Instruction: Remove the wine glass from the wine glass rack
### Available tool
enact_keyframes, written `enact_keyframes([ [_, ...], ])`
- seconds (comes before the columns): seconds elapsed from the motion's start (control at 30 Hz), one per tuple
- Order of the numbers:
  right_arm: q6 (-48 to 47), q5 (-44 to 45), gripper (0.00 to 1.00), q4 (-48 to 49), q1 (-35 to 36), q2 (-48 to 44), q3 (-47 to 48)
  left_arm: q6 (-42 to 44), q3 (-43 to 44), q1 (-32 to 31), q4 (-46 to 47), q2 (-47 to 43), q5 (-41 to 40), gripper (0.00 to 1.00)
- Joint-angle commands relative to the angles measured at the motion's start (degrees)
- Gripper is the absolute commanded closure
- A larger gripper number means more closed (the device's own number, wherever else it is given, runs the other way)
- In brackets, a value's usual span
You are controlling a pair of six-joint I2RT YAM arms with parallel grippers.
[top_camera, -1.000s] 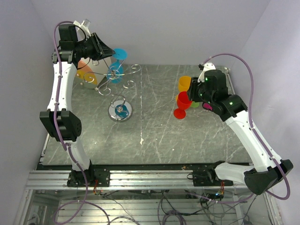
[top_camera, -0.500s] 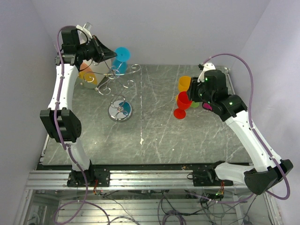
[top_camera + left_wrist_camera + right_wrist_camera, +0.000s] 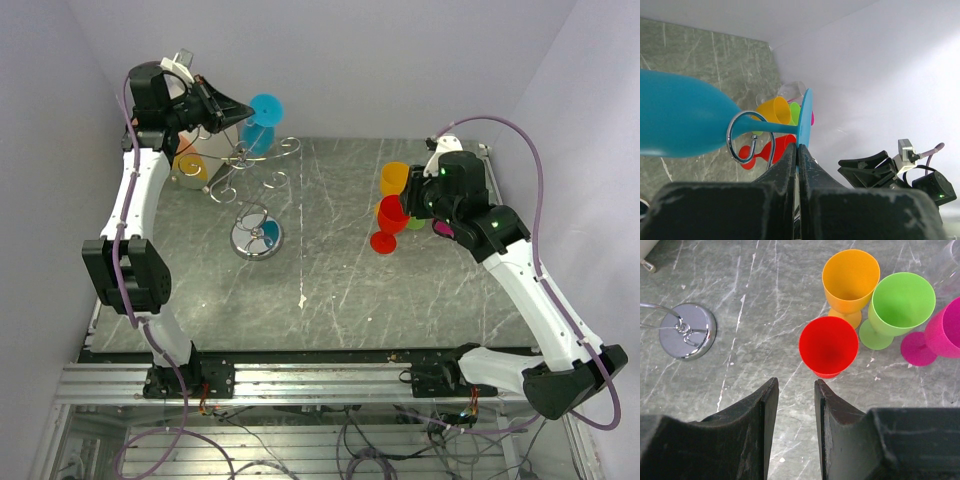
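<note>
Clamped by the left gripper (image 3: 245,113) at upper left, the blue wine glass (image 3: 266,108) could be snagged on the wine glass rack (image 3: 257,238), its stem being ringed by a wire curl; the right gripper (image 3: 792,390) is held apart.

I count six wine glasses: one blue glass (image 3: 680,120), one red glass (image 3: 828,346), one orange glass (image 3: 850,274), one green glass (image 3: 903,302), one pink glass (image 3: 950,327) and one clear glass (image 3: 792,90). I see one wire rack (image 3: 689,331), one drum (image 3: 190,166) and one table (image 3: 765,285).
</note>
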Motion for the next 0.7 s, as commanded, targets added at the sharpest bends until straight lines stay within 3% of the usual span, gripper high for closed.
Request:
enact_keyframes([
  [0.0,0.2,0.7,0.65,1.4,-0.2,-1.2,-0.8,0.6,0.7,0.1,-1.3,-3.7,0.0,0.93],
  [0.27,0.5,0.6,0.65,1.6,-0.2,-1.4,-1.0,4.7,0.8,1.7,-9.7,-6.6,-2.9,0.93],
  [0.67,0.6,0.8,0.65,1.6,-0.2,-1.9,-1.6,4.4,-3.8,5.1,-10.2,-8.6,-5.8,0.93],
])
